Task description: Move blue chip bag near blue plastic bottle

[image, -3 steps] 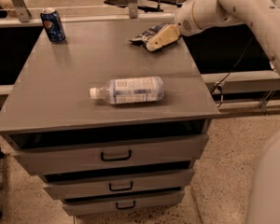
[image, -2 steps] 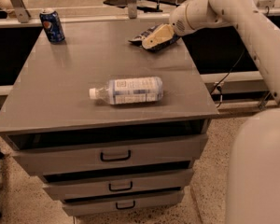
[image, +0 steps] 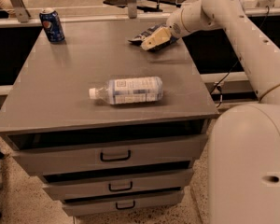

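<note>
blue chip bag [image: 140,34] lies upper right, well apart from blue plastic bottle [image: 130,90] at centre. gripper [image: 154,38] sits at the bag, cannot tell if it grips; whole move left.

The robot's claw [image: 154,39] sits over the blue chip bag [image: 142,34] near the far right corner of the grey tabletop [image: 51,87]. The blue plastic bottle [image: 128,90] lies on its side nearer the front, cap pointing left, well apart from the bag. A blue soda can [image: 52,25] stands far left.

A blue soda can [image: 52,25] stands upright at the grey drawer cabinet's [image: 60,92] far left corner.
</note>
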Tool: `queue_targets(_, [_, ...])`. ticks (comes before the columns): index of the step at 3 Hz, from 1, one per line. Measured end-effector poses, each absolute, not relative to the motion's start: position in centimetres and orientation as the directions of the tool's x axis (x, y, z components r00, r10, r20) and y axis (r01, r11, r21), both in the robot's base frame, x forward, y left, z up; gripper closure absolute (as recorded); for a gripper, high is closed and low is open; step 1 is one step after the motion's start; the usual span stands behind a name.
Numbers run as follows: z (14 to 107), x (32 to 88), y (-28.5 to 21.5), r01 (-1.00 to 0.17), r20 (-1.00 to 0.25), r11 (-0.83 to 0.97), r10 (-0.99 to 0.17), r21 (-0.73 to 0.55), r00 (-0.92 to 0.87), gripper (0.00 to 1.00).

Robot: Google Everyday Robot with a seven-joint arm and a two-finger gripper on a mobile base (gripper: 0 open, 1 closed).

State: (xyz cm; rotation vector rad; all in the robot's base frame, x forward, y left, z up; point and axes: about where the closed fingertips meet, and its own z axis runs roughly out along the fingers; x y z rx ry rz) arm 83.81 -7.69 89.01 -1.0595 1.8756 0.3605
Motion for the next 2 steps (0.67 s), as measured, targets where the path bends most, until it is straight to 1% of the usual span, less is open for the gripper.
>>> queue_targets(1, [87.67,84.29,-7.76,-0.794,-0.809,0.584,-0.543,-0.169,-0.227,0.16])
queue_targets(2, [87.09,84.46,-7.79,-0.796,-0.799,0.582,-0.552,-0.165,-0.238,0.4])
